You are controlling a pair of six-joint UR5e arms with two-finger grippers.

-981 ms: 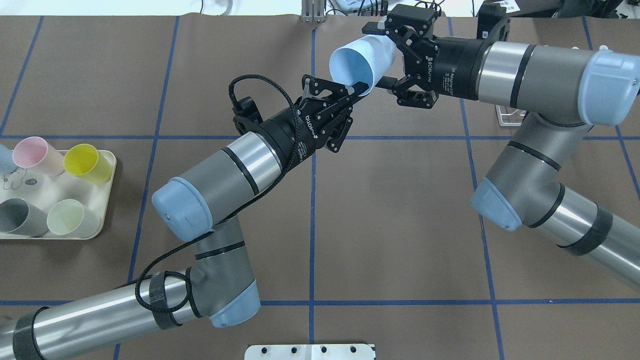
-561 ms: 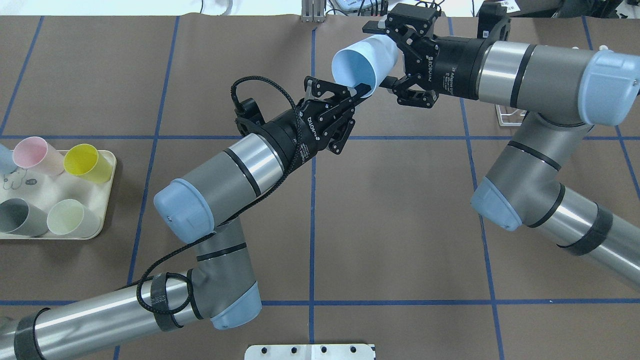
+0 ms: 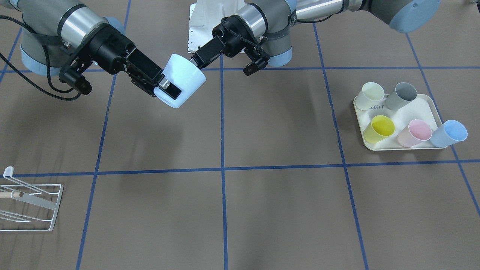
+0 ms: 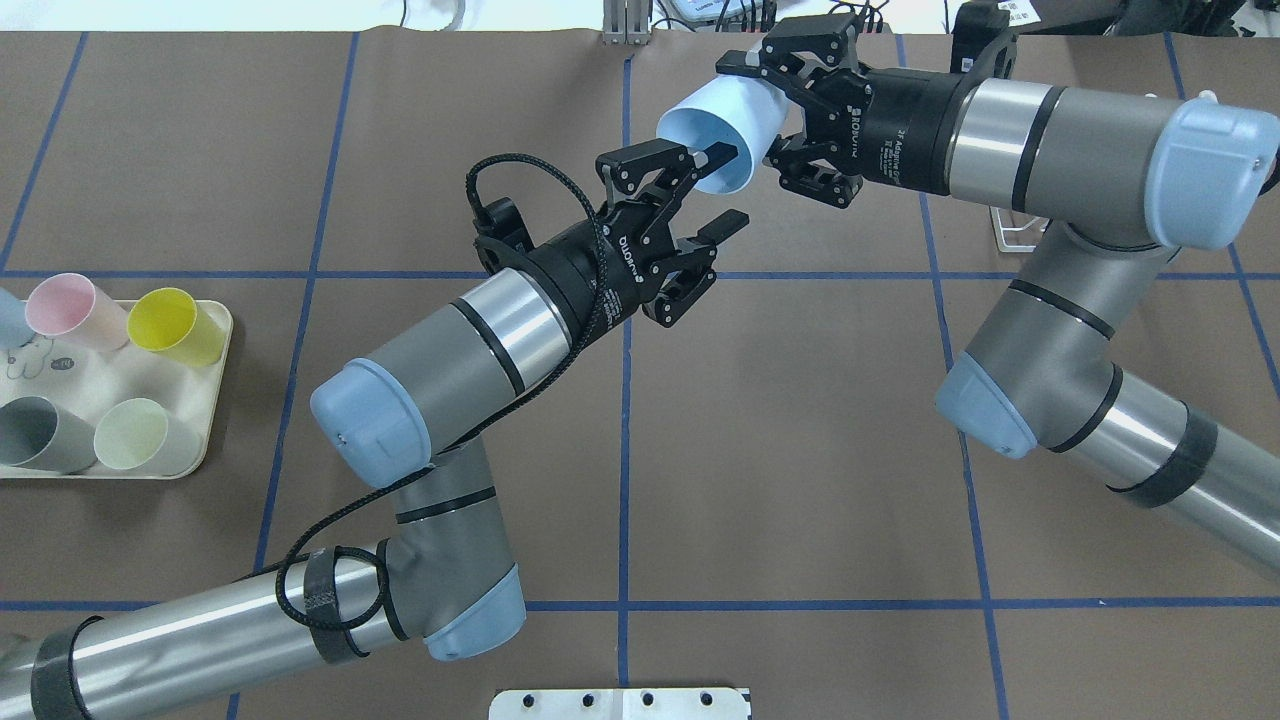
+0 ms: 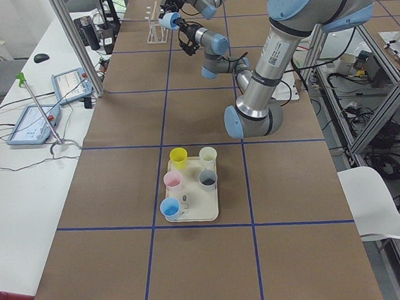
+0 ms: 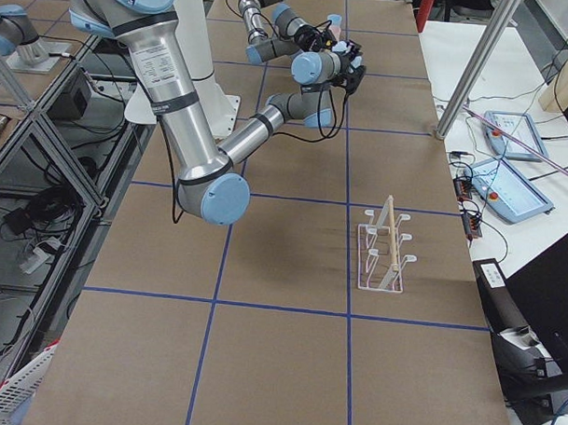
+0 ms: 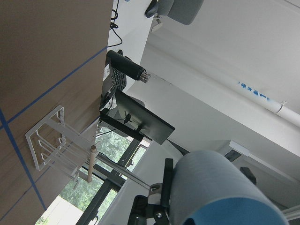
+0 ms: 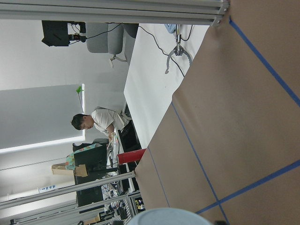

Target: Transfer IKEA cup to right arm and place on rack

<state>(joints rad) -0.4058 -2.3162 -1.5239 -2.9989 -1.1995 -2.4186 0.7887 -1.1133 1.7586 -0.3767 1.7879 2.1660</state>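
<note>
Now gripping blue cup (image 4: 690, 130) by its base with right gripper (image 4: 757, 112) | with left gripper (image 4: 728, 187) spread wide at cup's mouth

The white wire rack (image 6: 385, 249) stands near on the brown table (image 6: 279, 362), toward the right; the big right arm (image 6: 171, 97) stretches to the far end, well apart from it.

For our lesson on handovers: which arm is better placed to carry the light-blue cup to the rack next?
Right. The right gripper is shut on the base of the cup, while the left gripper is open at its rim. The rack stands on the robot's right side of the table.
</note>
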